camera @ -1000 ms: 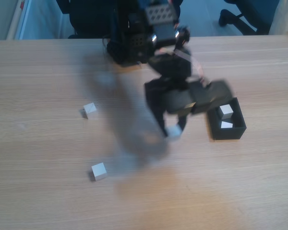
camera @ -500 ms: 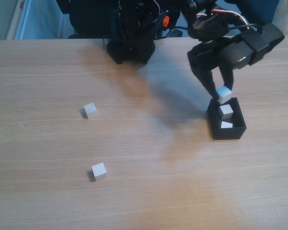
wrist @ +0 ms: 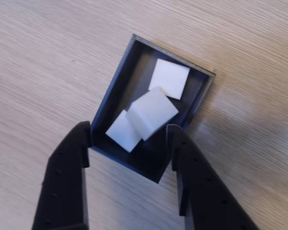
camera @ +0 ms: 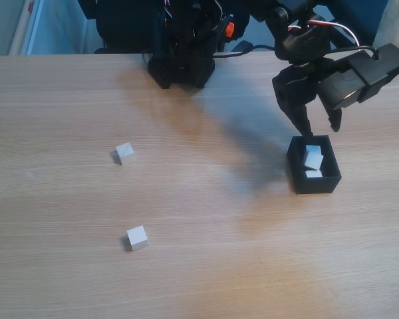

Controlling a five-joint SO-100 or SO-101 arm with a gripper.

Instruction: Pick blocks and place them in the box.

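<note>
In the fixed view my gripper (camera: 321,129) hangs open just above the black box (camera: 316,187) at the right of the table, with nothing between its fingers. The wrist view looks straight down between the gripper's (wrist: 129,132) spread fingers into the box (wrist: 116,88). Three pale blocks are inside: one flat at the far end (wrist: 169,77), one at the near end (wrist: 121,132), and one tilted over the middle (wrist: 152,112). Two more blocks lie loose on the table at the left, one farther back (camera: 124,153) and one nearer the front (camera: 137,237).
The arm's black base (camera: 183,63) stands at the table's back edge. A cable (camera: 346,36) loops over the gripper. Bare wooden tabletop (camera: 219,252) stretches between the loose blocks and the box.
My gripper carried a block from the table's middle to the box at the right, then opened. The block has dropped into the box onto the two there.
</note>
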